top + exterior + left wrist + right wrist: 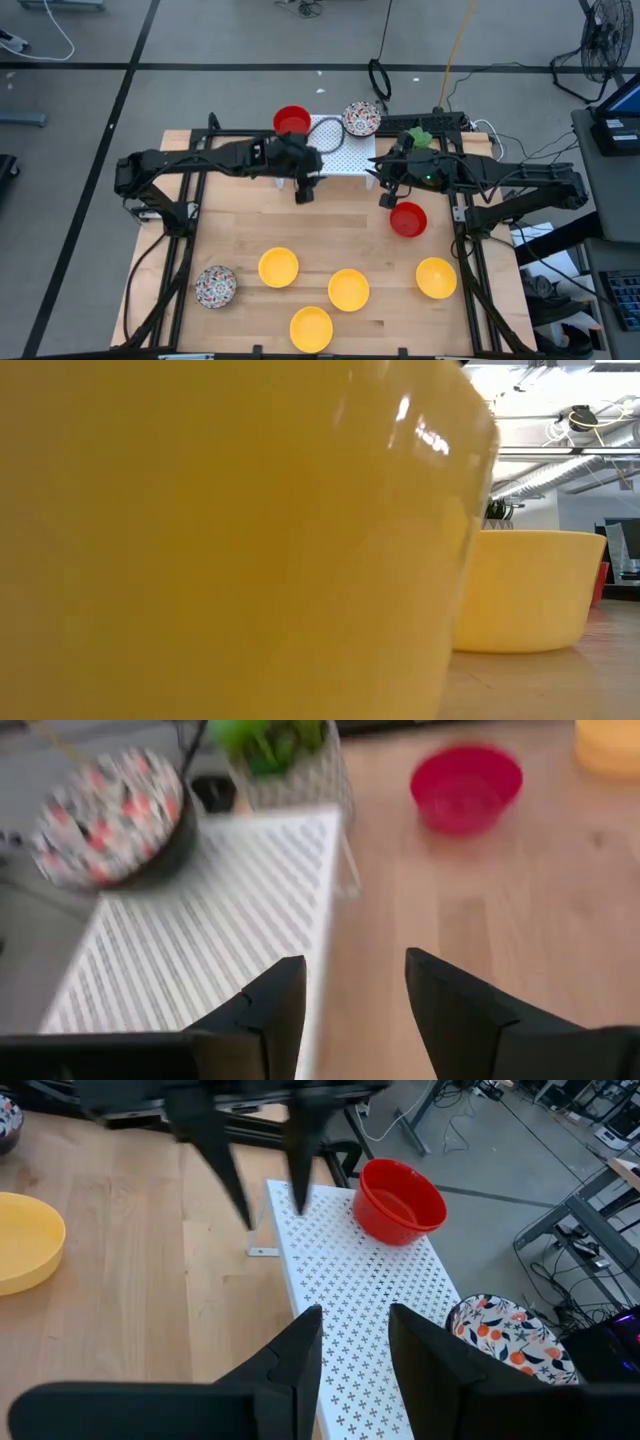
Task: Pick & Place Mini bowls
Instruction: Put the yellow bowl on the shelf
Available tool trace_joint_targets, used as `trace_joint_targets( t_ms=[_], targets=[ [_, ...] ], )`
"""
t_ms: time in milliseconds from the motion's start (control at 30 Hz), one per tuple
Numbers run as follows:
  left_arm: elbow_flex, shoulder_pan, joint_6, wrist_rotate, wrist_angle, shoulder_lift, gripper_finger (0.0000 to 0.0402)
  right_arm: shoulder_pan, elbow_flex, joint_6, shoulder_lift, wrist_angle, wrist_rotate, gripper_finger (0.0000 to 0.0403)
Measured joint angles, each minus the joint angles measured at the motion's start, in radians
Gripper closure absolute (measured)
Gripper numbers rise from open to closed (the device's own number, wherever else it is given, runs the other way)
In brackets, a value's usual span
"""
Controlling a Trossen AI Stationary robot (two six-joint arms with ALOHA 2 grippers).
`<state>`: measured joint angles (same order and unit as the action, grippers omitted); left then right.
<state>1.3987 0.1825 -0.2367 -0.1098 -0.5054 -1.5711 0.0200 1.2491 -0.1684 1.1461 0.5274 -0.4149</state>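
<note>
Nearest the table's front edge sits one yellow bowl [311, 328], so close to the low camera that it fills most of that view [230, 540]. Just behind it lie three more yellow bowls in a loose row: one to the left [278, 267], one in the middle [348, 289] and one to the right [436, 278]. A speckled bowl [215, 287] rests at the front left, well apart from the rest.

Farther back, a red bowl [408, 219] stands on the bare wood at the right. The right gripper [387, 198] hovers just beside it, toward the rack, its fingers parted by a narrow gap and empty. The left gripper [305, 192] hangs at the near edge of the white rack [345, 160], fingers partly open with nothing between them.

On the rack's far left end stands a second red bowl [292, 121]. At its far right end lies a second speckled bowl [361, 118], tilted, with a green plant [418, 137] nearby to the right.
</note>
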Motion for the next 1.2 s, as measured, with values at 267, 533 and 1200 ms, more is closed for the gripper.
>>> trace_joint_targets(
  t_ms=[267, 533, 1200],
  targets=[
    [0.0, -0.096, 0.332, 0.053, -0.374, 0.0, 0.0224, 0.0, 0.0, 0.0, 0.0, 0.0, 0.0, 0.0298],
    [0.0, -0.287, 0.605, 0.128, -0.493, 0.0, 0.0224, 0.0, 0.0, 0.0, 0.0, 0.0, 0.0, 0.0298],
    [-0.002, -0.647, 0.732, 0.057, -0.488, -0.181, 0.0224, 0.0, 0.0, 0.278, 0.0, -0.015, 0.109, 0.0298]
  ],
)
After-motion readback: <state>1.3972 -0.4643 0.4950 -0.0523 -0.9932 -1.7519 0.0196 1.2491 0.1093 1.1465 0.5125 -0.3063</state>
